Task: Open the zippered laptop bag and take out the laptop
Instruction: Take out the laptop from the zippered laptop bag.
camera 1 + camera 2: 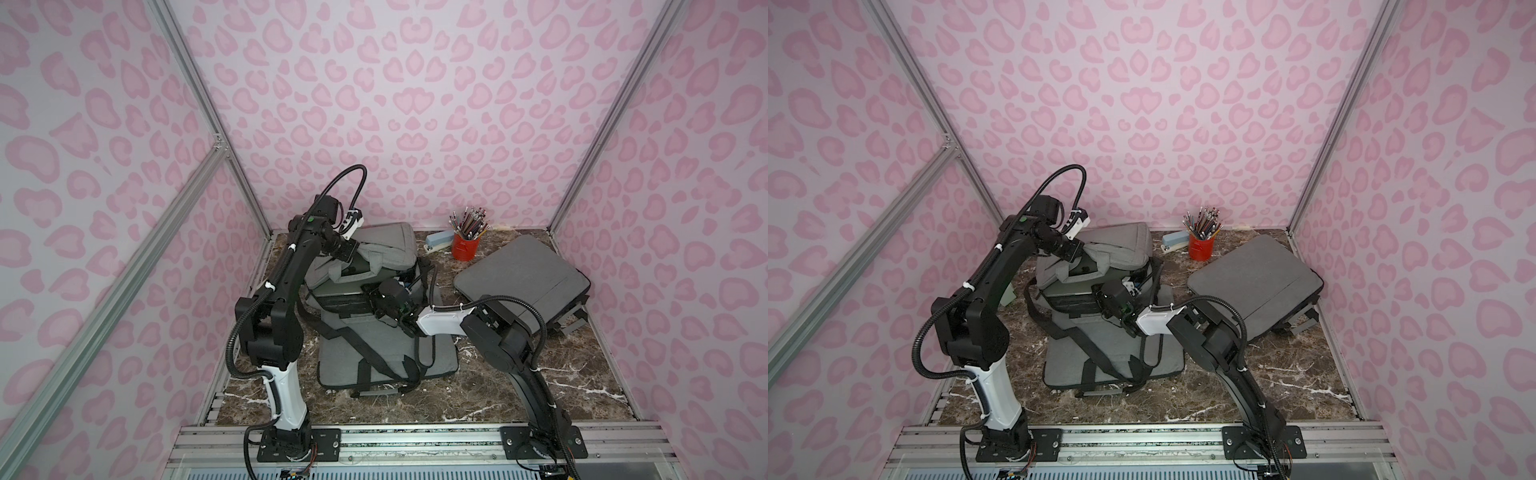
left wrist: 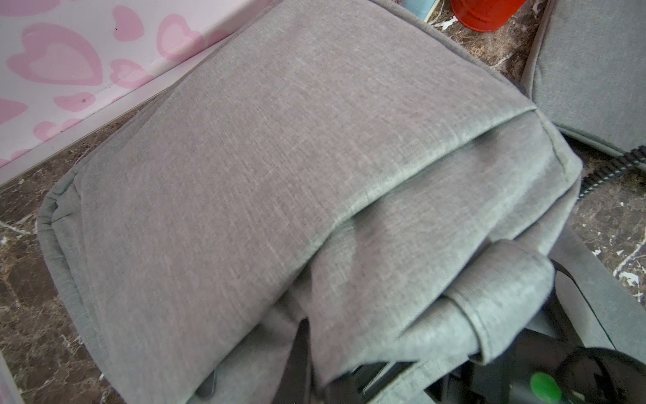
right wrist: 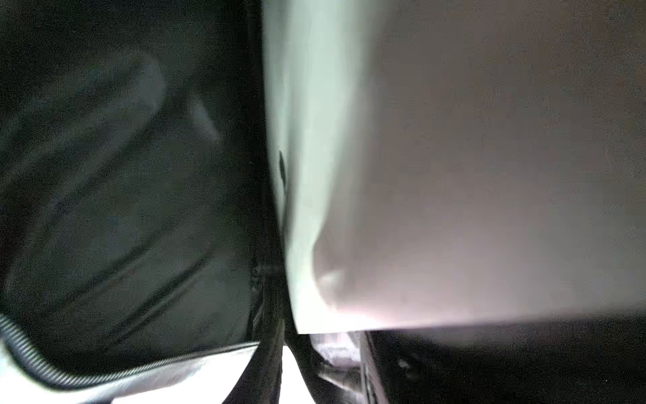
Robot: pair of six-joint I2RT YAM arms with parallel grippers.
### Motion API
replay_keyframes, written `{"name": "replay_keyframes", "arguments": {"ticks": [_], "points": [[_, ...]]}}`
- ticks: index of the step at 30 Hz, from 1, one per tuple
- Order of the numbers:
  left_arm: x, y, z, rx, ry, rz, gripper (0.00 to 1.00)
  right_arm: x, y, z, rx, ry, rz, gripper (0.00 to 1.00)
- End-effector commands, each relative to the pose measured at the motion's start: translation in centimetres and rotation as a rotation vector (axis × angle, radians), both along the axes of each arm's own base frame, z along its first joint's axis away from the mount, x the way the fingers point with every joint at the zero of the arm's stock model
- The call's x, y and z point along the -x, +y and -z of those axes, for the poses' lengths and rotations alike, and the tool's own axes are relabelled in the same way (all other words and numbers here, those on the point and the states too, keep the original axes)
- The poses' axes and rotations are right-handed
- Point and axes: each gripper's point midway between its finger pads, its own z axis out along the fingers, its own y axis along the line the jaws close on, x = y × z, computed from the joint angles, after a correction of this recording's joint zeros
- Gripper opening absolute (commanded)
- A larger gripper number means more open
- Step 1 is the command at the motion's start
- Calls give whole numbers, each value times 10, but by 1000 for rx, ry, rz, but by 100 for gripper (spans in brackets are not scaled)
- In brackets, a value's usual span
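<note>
Grey laptop bag (image 1: 386, 243), long axis crosswise, mouth frontward

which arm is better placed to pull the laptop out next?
Right. The right gripper sits at the laptop edge inside the open bag; whether it grips is hidden. The left gripper is shut on the flap, propping it up.

The bag (image 1: 386, 353) lies mid-tabletop (image 1: 498, 386), its flap (image 1: 386, 245) raised at the rear, with the laptop (image 1: 336, 288) inside. A second bag (image 1: 523, 278) lies to its right. Behind and between them, a cup (image 1: 464, 248) holding pencils (image 1: 469, 220) stands just right of a stapler (image 1: 438, 241).
</note>
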Motion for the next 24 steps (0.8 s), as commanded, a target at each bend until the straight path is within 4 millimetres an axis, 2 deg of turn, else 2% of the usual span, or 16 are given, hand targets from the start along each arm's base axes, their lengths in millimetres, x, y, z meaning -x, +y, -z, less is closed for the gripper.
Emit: {"name": "replay_keyframes", "arguments": {"ticks": [1, 5, 9, 16, 24], "points": [[-4, -17, -19, 94, -39, 33, 2, 4, -6, 39, 49, 77, 16, 39], [-3, -18, -21, 102, -38, 36, 2, -2, 1, 40, 33, 68, 9, 40], [-2, -20, -23, 109, -38, 39, 2, -7, 0, 38, -2, 71, 45, 39], [0, -24, -24, 123, -28, 43, 2, -22, 7, 12, -101, 3, 86, 39], [1, -22, -25, 109, -29, 42, 2, -33, -20, -21, -165, -71, 184, 37]]}}
